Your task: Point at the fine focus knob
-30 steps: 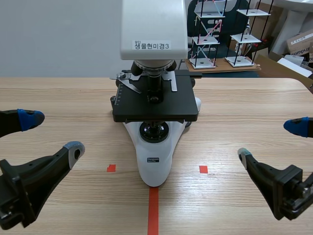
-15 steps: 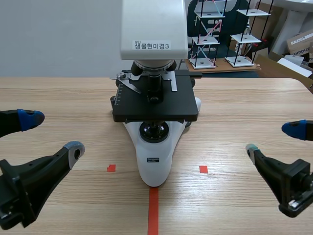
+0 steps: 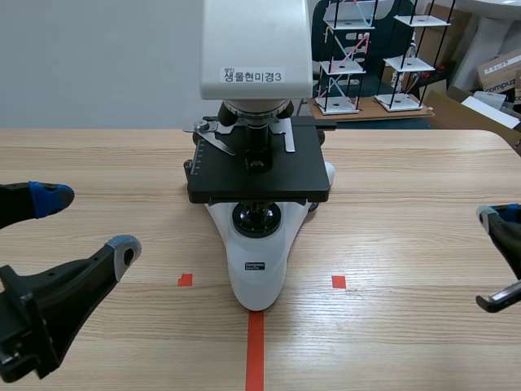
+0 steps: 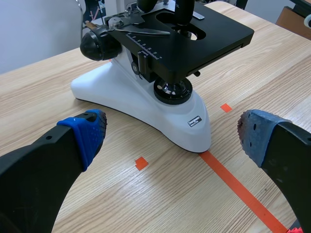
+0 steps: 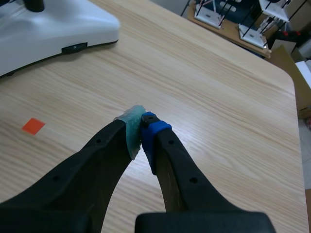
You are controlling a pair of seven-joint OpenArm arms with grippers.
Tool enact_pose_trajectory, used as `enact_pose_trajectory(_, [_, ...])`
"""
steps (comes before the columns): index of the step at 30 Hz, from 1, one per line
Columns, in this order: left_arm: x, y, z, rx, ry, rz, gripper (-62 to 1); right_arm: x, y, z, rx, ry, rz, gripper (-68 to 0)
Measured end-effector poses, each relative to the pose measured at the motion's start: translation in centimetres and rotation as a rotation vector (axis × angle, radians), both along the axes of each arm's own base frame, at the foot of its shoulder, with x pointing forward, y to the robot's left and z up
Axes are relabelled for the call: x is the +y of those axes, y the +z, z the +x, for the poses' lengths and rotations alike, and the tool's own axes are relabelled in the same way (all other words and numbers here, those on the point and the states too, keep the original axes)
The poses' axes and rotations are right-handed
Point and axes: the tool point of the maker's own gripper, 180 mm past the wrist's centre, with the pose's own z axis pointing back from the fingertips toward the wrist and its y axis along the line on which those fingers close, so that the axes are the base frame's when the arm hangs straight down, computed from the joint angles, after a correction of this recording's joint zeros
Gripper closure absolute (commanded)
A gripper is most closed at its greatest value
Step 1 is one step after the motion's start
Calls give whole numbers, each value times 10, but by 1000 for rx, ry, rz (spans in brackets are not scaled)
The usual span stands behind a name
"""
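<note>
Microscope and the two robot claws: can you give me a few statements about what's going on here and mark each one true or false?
1. The left gripper is open. True.
2. The right gripper holds the microscope. False: it is shut on nothing, apart from it.
3. The microscope stands on a wooden table. True.
4. The microscope's base is black. False: it is white.
</note>
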Motion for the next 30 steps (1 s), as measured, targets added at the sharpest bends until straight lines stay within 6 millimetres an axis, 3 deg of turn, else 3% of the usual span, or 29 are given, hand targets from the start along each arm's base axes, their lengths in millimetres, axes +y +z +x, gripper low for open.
enact_pose_trajectory(7, [0, 0, 0, 0, 0, 0, -566, -20, -12, 24, -24, 4, 62, 2])
enact_pose_trajectory(13, [0, 0, 0, 0, 0, 0, -566, -37, -10, 60, -58, -27, 90, 2])
enact_pose_trajectory(23, [0, 0, 0, 0, 0, 0, -566, -7, -8, 113, -93, 87, 90, 2])
enact_pose_trajectory(30, [0, 0, 0, 0, 0, 0, -566, 9, 8, 144, -137, 146, 94, 2])
